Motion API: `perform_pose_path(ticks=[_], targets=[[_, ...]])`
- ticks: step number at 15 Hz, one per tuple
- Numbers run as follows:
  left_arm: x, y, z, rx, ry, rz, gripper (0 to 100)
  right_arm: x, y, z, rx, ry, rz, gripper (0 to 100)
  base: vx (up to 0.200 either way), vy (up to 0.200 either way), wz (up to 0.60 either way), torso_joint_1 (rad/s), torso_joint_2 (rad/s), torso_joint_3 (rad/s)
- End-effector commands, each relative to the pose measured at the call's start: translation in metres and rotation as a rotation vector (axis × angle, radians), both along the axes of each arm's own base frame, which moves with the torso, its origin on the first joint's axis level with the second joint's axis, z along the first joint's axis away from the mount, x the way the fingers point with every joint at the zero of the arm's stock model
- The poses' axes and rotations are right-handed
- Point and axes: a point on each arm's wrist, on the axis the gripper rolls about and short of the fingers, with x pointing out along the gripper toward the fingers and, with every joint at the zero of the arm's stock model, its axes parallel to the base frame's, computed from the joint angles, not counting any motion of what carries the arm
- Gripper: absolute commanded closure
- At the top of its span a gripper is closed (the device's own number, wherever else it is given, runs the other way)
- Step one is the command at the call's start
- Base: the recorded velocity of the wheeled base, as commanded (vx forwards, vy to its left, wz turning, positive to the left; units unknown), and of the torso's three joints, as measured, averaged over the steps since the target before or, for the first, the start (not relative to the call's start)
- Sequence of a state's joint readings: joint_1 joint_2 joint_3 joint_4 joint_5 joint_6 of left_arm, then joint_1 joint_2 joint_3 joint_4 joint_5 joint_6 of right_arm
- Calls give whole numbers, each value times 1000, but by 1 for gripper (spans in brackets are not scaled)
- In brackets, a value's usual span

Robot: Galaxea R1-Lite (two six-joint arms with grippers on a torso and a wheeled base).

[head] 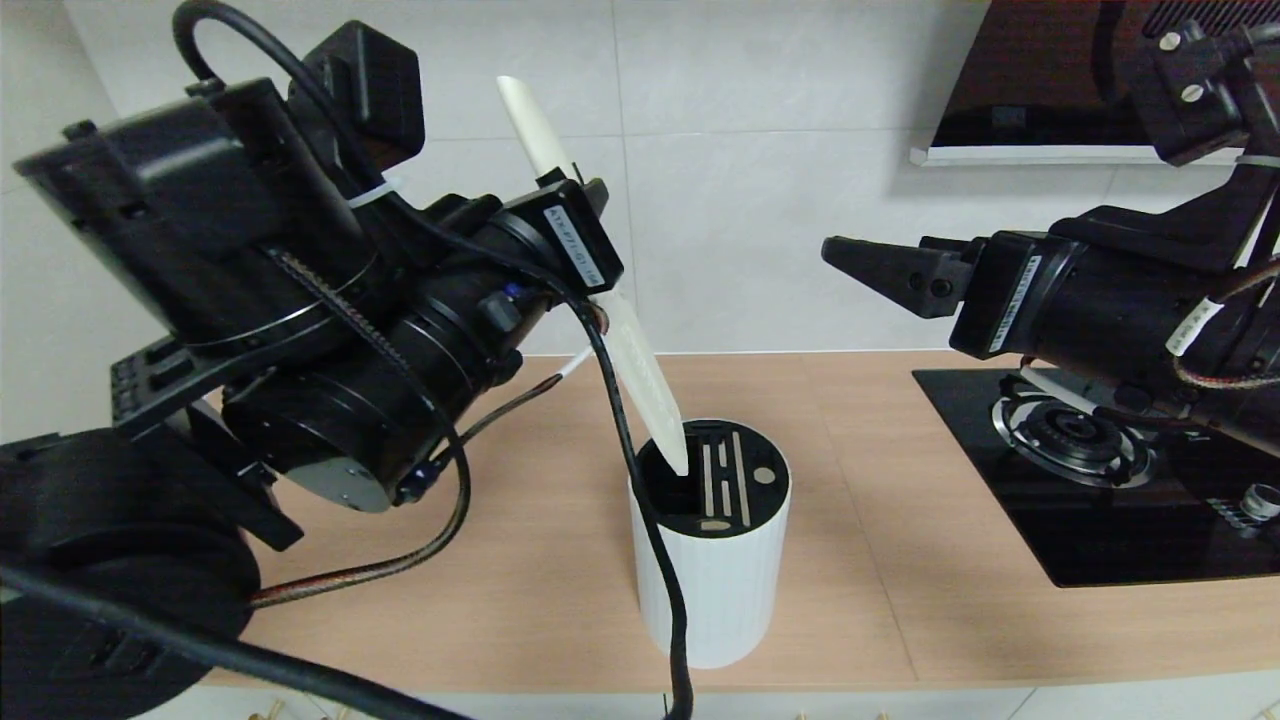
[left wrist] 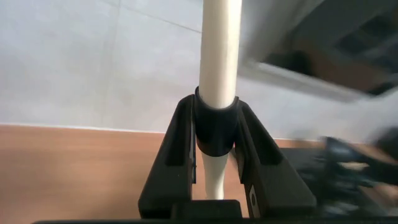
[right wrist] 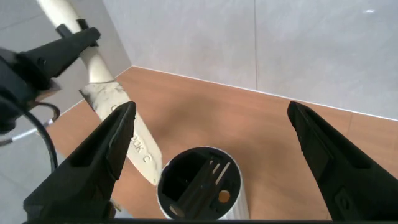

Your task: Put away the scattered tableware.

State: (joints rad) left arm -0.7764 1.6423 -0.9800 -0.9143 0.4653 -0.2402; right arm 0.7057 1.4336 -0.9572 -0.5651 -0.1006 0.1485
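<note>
My left gripper (left wrist: 216, 124) is clenched on the handle of a cream-white ceramic knife (head: 640, 370), whose blade slants down below it. The tip seems just inside the black slotted top of the white ribbed cylindrical holder (head: 715, 560). My right gripper (right wrist: 210, 109) hangs spread wide up to the right of that holder.

Left gripper (head: 572, 200) clamped on the handle of a white knife (head: 645, 385), held tilted, its blade tip at the dark slotted top of a white cylindrical holder (head: 715, 570) on a wooden counter (head: 870, 520). Right gripper (head: 880, 272) hangs beside a black gas hob (head: 1070, 430)
</note>
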Motion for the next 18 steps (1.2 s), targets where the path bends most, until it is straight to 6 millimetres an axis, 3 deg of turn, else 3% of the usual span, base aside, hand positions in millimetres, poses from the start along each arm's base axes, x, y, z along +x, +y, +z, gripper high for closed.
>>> perform_pose_path(ticks=[1, 4, 8, 18], targets=[[-16, -21, -2, 77, -3, 47, 100, 3, 1, -3, -8, 11, -7, 0, 0, 0, 0, 0, 0, 0], [-34, -44, -7, 167, -36, 104, 100, 7, 3, -9, -21, 26, -7, 0, 0, 0, 0, 0, 0, 0], [-21, -62, -29, 207, -54, 231, 100, 7, 4, -10, -23, 28, -8, 0, 0, 0, 0, 0, 0, 0], [-13, -69, -46, 219, -53, 244, 100, 4, 1, -8, -18, 22, -8, 0, 0, 0, 0, 0, 0, 0]])
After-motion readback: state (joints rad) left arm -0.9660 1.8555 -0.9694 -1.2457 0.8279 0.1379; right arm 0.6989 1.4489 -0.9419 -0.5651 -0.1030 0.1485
